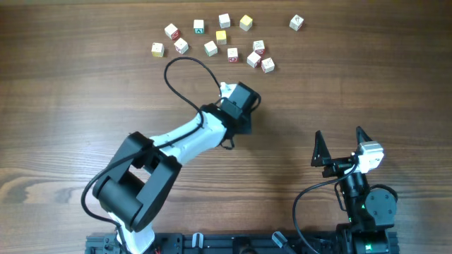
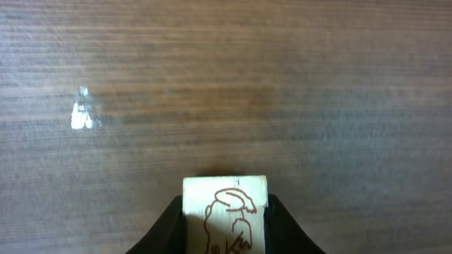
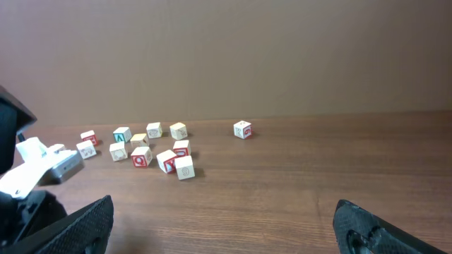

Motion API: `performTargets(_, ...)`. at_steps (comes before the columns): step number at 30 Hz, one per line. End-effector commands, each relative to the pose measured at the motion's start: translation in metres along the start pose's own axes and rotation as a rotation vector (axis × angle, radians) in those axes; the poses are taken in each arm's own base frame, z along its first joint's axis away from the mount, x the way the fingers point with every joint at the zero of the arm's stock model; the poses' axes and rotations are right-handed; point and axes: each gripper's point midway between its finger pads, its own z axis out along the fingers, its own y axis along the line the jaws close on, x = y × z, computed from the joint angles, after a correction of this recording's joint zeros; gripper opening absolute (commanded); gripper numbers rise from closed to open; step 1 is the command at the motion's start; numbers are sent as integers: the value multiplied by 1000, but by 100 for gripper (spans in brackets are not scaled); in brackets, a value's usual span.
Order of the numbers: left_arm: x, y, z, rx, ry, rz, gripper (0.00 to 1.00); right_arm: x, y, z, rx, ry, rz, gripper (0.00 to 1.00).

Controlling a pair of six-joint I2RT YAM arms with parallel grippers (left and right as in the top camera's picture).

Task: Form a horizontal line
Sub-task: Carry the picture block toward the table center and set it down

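Note:
My left gripper (image 2: 224,224) is shut on a whitish cube (image 2: 224,204) with a red-brown line drawing on its face, held over bare wood. In the overhead view that gripper (image 1: 242,100) sits just below the scattered cubes (image 1: 232,54), and the held cube is hidden under the wrist. Several small cubes lie loose at the far side of the table, some red-faced (image 1: 268,65), one green-faced (image 1: 199,27), some yellow (image 1: 221,37). No horizontal line shows among them. My right gripper (image 1: 339,135) stands open and holds nothing, near the front right (image 3: 222,219).
A lone cube (image 1: 296,23) lies apart at the far right of the group. The left arm's black cable (image 1: 185,62) loops up close to the cubes. Bare wooden table (image 1: 85,106) spreads left of and in front of the cubes.

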Motion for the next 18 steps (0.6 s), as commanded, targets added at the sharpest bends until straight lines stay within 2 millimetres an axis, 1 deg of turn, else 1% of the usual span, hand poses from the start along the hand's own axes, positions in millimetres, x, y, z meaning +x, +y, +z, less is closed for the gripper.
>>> performTargets(1,13,24,4,-125,-6,21,25,-2,-3,0,16,-9,-15,100)
performTargets(3,8,32,3,-165,-36,19,26,-2,-3,0,16,-9,-15,100)
performTargets(6,-9,43,1,-215,-104,0,27,-2,-3,0,16,-9,-15,100)
performTargets(11,-29,50,5,-199,-160,-54,27,-2,-3,0,16,-9,-15,100)
performTargets(14,-37,54,11,-193,-182,-77,29,-2,-3,0,16,-9,-15,100)
performTargets(18,-43,58,27,-189,-200,-101,32,-2,-3,0,16,-9,-15,100)
